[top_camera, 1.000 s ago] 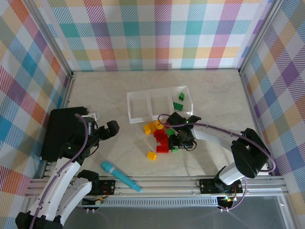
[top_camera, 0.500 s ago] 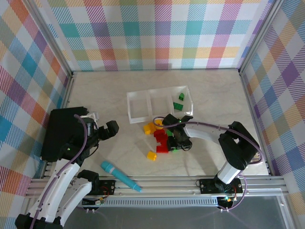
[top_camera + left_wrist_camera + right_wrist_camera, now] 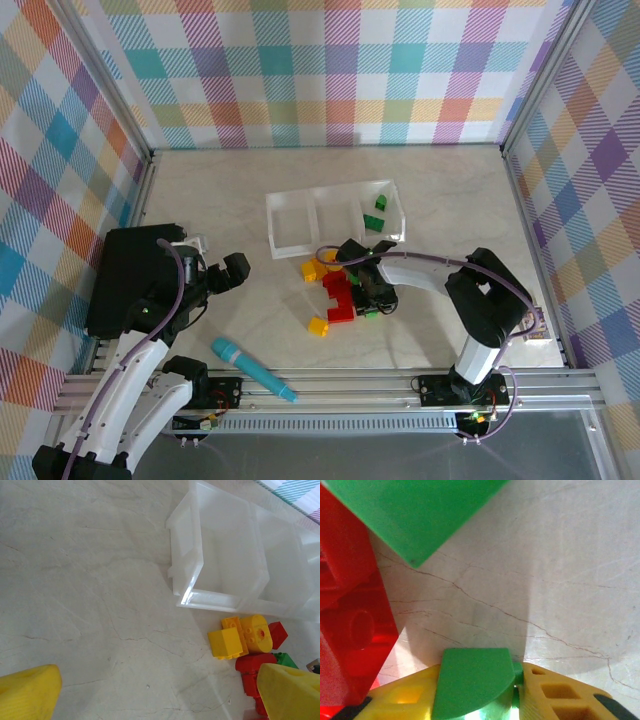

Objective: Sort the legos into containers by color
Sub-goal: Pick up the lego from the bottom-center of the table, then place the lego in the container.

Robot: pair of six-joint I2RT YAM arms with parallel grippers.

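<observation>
Green was the one colour begun: two green legos (image 3: 375, 214) lay in the right-hand compartment of the containers (image 3: 292, 222), and the middle and left compartments held nothing. Most of the job was left, I judged. Red legos (image 3: 340, 296) and yellow legos (image 3: 314, 269) sat loose on the table (image 3: 220, 190) just in front of the containers. Among them the right tool (image 3: 372, 296) seemed closed on a green brick (image 3: 472, 682) — its close view cut most of that off. Left of the containers, the left tool (image 3: 232, 270) hung with fingers wide apart, gripping nothing.
</observation>
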